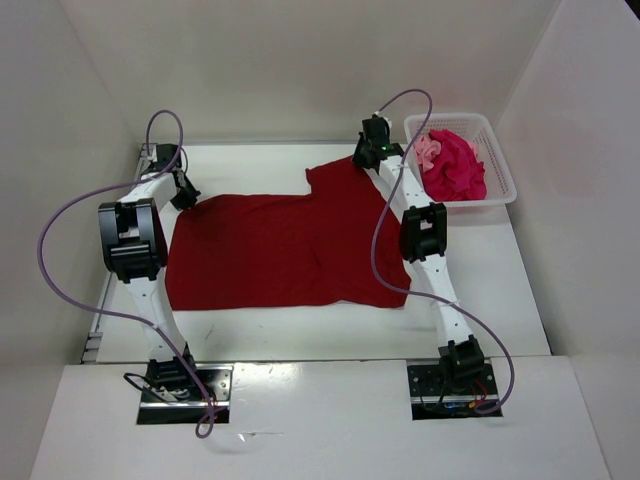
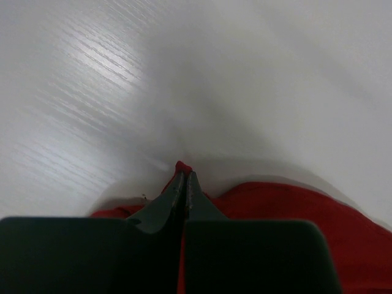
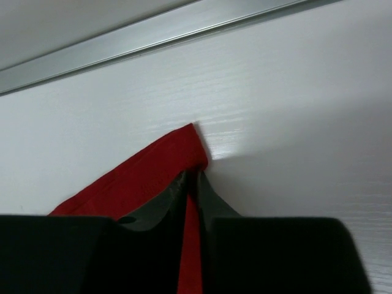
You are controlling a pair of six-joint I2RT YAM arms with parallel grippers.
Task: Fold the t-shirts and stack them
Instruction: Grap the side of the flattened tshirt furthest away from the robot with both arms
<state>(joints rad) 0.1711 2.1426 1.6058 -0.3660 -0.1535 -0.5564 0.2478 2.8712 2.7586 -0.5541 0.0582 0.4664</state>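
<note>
- Jaws of the left gripper [image 2: 185, 179] are clamping the spread dark red shirt [image 1: 280, 250] at its far-left corner.
- Right gripper [image 3: 192, 179] is pinching its far-right corner.

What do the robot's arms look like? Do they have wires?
The left arm and right arm are skinny and white, with chunky black joint blocks. A long purple cable loops along each one. Their fingers are dark and pointy, like a beak. Black bases sit on shiny metal plates.
</note>
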